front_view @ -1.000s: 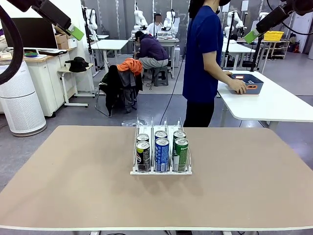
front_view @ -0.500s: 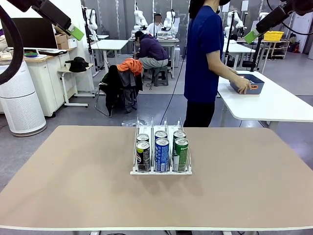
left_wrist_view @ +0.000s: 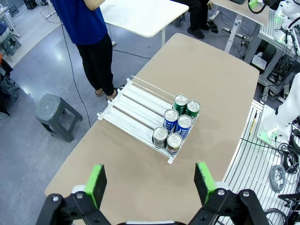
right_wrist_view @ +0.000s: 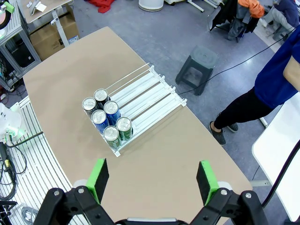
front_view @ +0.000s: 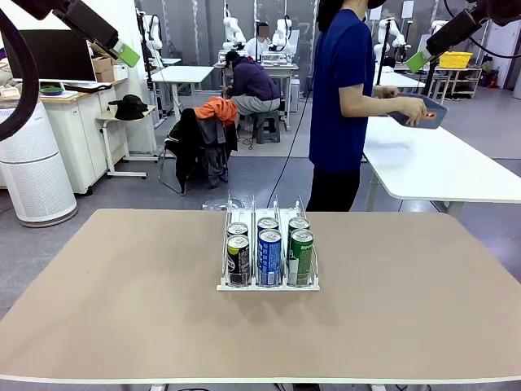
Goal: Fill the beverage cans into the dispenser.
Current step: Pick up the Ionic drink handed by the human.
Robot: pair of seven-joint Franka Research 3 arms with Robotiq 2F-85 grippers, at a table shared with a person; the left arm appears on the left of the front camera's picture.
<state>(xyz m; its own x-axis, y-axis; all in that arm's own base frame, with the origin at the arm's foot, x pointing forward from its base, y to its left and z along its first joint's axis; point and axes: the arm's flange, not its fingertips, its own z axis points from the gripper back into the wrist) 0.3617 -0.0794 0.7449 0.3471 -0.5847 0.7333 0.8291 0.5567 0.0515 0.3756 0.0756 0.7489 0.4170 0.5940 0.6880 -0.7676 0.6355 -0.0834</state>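
Dispenser (front_view: pixel 268 287) on tan table (front_view: pixel 122 309)

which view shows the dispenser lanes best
Left wrist view: the dispenser is seen from above, all three lanes bare behind six cans. The right wrist view shows nearly the same. The front view is low, so cans hide the lanes.

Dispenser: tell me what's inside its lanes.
The dispenser holds six cans, two per lane, at the robot-side end: black cans left, blue cans middle, green cans right. The lanes beyond them are bare. The front cans mostly cover the rear labels.
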